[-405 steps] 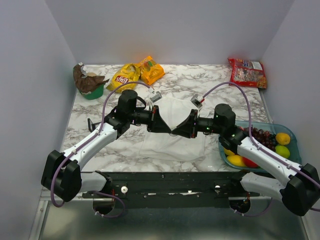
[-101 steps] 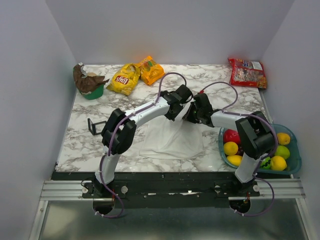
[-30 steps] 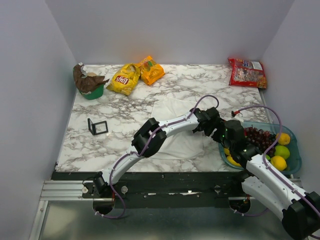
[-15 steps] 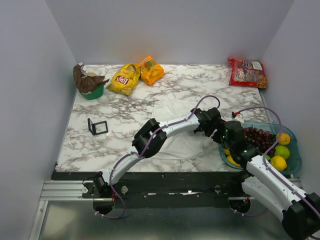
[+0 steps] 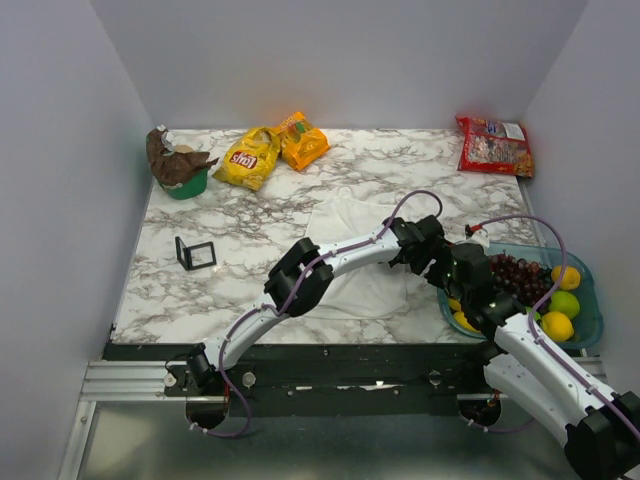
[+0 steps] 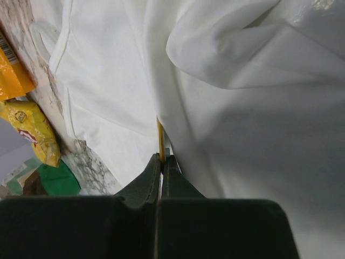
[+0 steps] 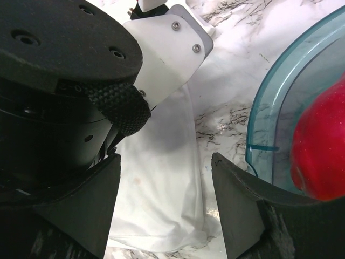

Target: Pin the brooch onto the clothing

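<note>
White walls close in a marble surface (image 5: 250, 215) on three sides. Snack bags (image 5: 248, 157) and a green pot (image 5: 185, 183) line its far edge, a fruit tray (image 5: 592, 305) sits at its right edge, and a small black frame (image 5: 196, 254) stands towards the left. White clothing (image 5: 350, 225) lies mid-surface. The left fingers (image 6: 161, 164) are pinched tight on the gold brooch (image 6: 160, 141), which is edge-on against a fold. The right fingers (image 5: 441, 262) gape wide, holding nothing, between clothing and tray
</note>
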Motion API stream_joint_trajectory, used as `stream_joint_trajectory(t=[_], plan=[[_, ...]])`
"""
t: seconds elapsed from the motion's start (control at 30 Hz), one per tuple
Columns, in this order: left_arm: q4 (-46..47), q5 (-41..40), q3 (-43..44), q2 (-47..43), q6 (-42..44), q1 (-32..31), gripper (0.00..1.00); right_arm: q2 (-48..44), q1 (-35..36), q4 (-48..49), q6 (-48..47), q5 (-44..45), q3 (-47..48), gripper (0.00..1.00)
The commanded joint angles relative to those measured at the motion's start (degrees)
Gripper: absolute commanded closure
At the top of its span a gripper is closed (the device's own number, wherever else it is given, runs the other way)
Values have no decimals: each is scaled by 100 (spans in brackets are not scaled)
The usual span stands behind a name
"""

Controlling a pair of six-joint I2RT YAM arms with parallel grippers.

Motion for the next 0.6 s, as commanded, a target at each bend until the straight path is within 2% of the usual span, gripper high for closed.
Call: stream_joint_trajectory(t=[0.0, 0.4, 0.57], plan=[[97, 580, 57, -298, -203, -297, 100, -18, -15, 266, 52, 152, -9, 24], [167, 1635, -22, -675, -536, -139, 100, -71, -15, 214, 44, 187, -18, 24], [343, 2399, -180, -922, -721, 20, 100, -71, -15, 214, 44, 196, -9, 24]])
